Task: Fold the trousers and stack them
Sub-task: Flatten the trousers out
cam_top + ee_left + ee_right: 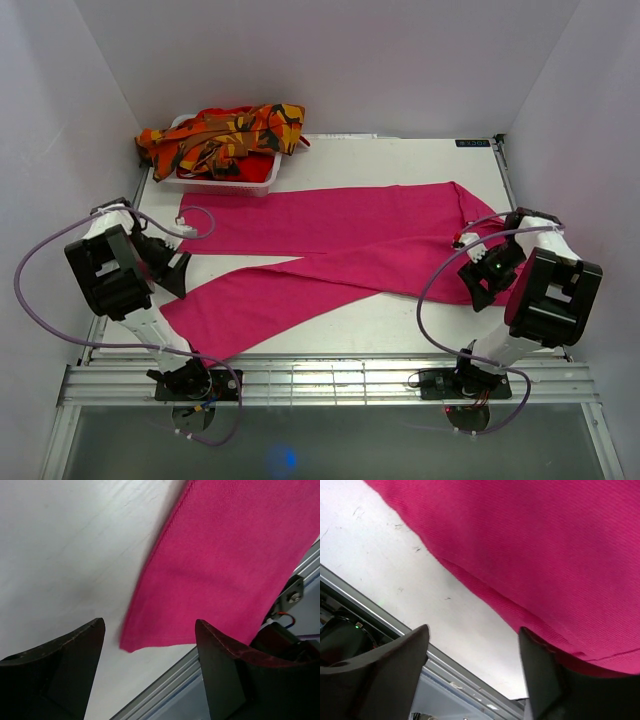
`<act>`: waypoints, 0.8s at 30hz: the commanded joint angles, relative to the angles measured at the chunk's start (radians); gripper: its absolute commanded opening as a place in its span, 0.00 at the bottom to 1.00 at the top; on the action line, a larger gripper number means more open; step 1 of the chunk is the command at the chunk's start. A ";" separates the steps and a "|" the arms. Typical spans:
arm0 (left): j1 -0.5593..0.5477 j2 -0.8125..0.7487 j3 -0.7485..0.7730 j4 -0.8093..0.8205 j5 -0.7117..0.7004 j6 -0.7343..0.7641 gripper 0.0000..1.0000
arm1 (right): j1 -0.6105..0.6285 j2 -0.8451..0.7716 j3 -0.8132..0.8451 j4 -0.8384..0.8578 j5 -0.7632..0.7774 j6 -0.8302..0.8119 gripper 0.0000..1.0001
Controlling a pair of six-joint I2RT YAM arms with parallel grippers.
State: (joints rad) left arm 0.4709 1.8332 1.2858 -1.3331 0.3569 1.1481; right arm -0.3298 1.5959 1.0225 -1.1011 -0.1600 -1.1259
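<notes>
The magenta-pink trousers [340,250] lie spread flat across the table, waist at the right and two legs splayed toward the left. The orange camouflage trousers [225,135] are heaped in the basket at the back left. My left gripper [180,270] hovers open between the two leg ends; in the left wrist view the near leg's hem [150,642] lies on the table below the left gripper [150,625], with nothing between the jaws. My right gripper [478,268] stands open at the waist's near edge. The right wrist view shows the pink cloth [545,555] beyond the right gripper [474,629], ungripped.
A white slotted basket [215,185] sits at the back left corner of the white table [400,160]. An aluminium rail [330,380] runs along the near edge. White walls close in the left, right and back.
</notes>
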 commanded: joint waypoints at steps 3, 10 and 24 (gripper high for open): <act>-0.002 -0.008 -0.059 0.075 0.088 -0.106 0.84 | 0.034 -0.097 -0.105 0.044 0.037 -0.150 0.87; 0.000 -0.006 -0.045 0.091 0.100 -0.125 0.84 | 0.169 -0.224 -0.260 0.188 0.011 -0.077 0.87; 0.014 -0.114 -0.161 0.210 -0.076 -0.064 0.85 | 0.265 -0.217 -0.409 0.489 0.201 -0.014 0.69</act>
State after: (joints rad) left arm 0.4770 1.7855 1.1629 -1.2087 0.3565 1.0611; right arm -0.0757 1.3281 0.6579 -0.7582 -0.0059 -1.1419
